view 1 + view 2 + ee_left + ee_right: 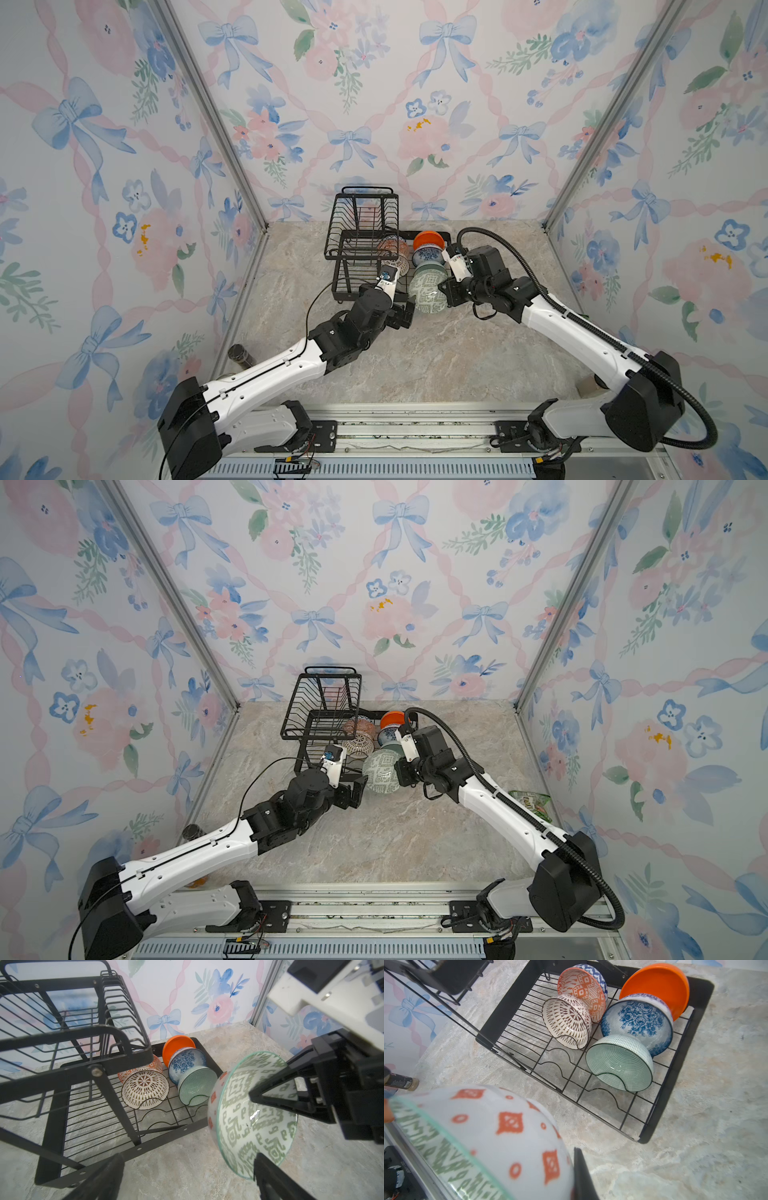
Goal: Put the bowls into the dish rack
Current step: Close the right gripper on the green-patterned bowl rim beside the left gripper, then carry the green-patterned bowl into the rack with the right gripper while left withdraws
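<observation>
The black wire dish rack stands at the back of the marble-patterned bench, its raised basket tier over the left part of its low tray. In the tray, five bowls stand on edge in two rows. In the left row, the red-orange-and-white patterned bowl is behind the white brown-lattice bowl. In the right row, the plain orange bowl is rearmost, the blue floral bowl before it and the pale mint bowl foremost. The grey-green geometric bowl is just before the tray's front right corner, between the left tool and the right tool.

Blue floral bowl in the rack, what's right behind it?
The orange bowl stands on edge right behind the blue floral bowl, in the rack. Its lower part is covered.
</observation>
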You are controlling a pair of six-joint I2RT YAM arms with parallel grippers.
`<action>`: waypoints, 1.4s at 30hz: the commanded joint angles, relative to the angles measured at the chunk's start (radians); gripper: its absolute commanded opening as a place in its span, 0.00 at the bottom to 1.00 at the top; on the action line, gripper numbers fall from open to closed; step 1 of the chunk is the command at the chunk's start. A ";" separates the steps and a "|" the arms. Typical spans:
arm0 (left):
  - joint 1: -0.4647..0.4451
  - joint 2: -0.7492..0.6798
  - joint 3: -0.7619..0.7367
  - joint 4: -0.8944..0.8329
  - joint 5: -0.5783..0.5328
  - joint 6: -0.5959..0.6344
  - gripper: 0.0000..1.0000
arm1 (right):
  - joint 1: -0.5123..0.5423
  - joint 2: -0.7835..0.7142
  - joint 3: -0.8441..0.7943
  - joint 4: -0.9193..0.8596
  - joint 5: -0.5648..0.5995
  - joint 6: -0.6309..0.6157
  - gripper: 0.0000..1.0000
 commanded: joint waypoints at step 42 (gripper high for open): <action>0.121 -0.135 -0.236 -0.093 0.082 -0.148 0.98 | 0.149 0.467 -0.116 1.227 0.419 -0.499 0.00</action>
